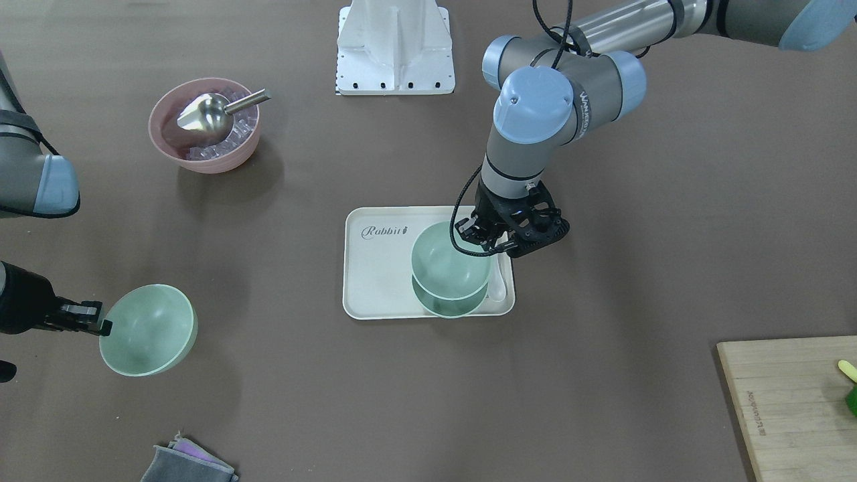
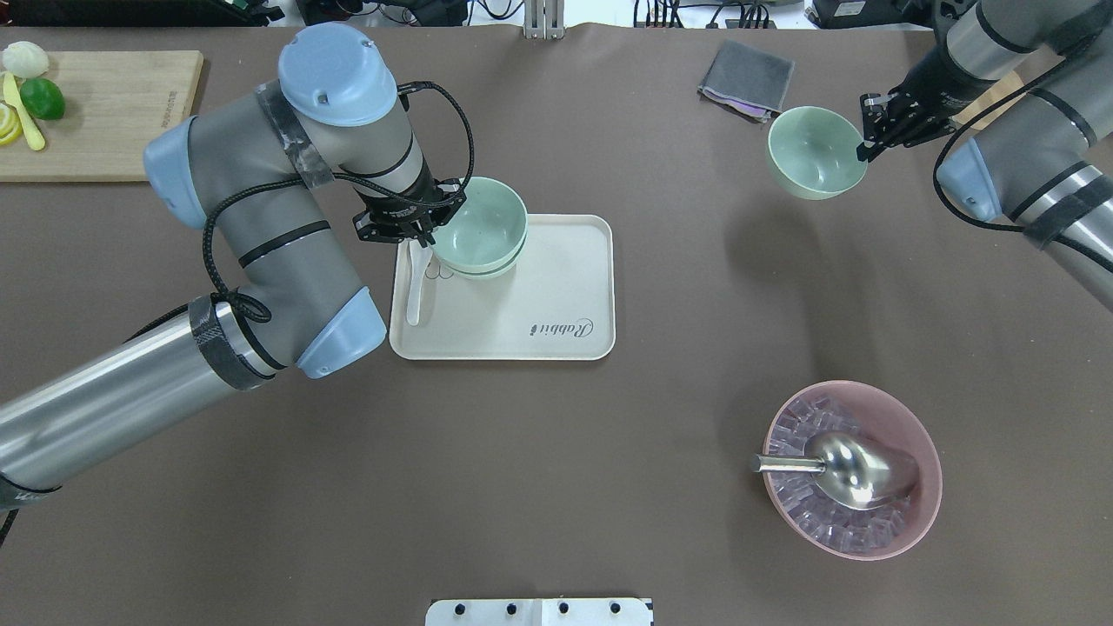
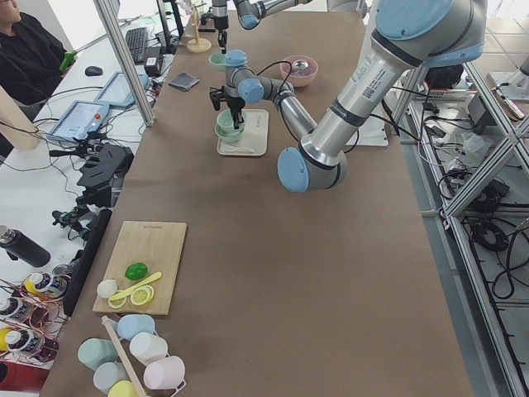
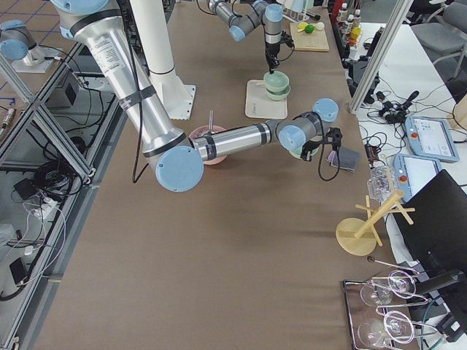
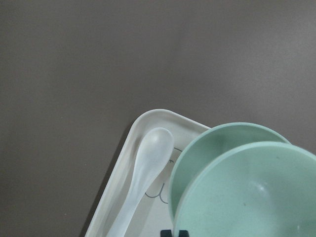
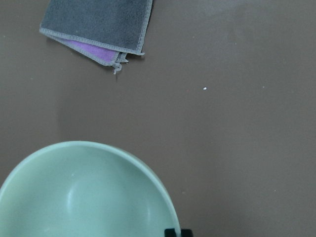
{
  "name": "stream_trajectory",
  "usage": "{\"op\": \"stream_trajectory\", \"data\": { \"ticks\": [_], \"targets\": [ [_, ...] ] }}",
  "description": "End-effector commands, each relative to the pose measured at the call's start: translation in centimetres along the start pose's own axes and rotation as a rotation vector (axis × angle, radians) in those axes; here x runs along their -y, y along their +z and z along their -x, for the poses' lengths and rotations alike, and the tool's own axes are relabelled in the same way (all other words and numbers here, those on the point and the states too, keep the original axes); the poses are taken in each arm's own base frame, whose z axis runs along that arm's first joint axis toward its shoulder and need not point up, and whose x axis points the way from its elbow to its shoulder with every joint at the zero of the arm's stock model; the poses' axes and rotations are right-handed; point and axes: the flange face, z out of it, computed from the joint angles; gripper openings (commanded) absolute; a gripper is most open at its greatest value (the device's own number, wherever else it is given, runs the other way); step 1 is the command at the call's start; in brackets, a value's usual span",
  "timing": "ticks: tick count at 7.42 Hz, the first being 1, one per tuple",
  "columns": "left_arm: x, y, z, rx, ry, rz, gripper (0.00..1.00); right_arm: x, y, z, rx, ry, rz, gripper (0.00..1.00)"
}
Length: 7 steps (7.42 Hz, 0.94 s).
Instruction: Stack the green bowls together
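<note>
Matte mint: left tool (image 2: 430, 236) pinches upper bowl (image 2: 483, 222) above lower bowl (image 1: 448, 306); right tool (image 2: 863, 149) pinches third bowl (image 2: 813, 155).

I count 3 green bowls (image 1: 450, 261) (image 1: 445, 306) (image 1: 147, 329), 1 pink bowl (image 1: 214, 161), 1 scoop (image 1: 204, 117), 1 tray (image 1: 375, 268), 1 spoon (image 1: 497, 284), 1 cutting board (image 1: 790, 402)
</note>
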Motion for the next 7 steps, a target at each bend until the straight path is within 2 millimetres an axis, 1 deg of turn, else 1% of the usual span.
{"op": "stream_trajectory", "data": {
  "ticks": [1, 4, 6, 7],
  "targets": [
    [-0.1, 0.5, -0.1, 0.004, 0.002, 0.004, 0.0, 0.0, 0.0, -0.1, -0.001, 0.001, 0.001, 0.0],
    [-0.3, 0.8, -0.4, 0.003, 0.006, 0.007, 0.0, 0.0, 0.1, -0.2, -0.001, 0.002, 0.001, 0.0],
    [0.0, 1.7, -0.5, -0.012, 0.013, 0.005, 0.0, 0.0, 0.1, -0.2, -0.001, 0.001, 0.001, 0.0],
    [0.1, 1.7, -0.4, -0.012, 0.013, 0.005, 0.0, 0.0, 0.1, -0.2, -0.001, 0.001, 0.001, 0.0]
  ]
}}
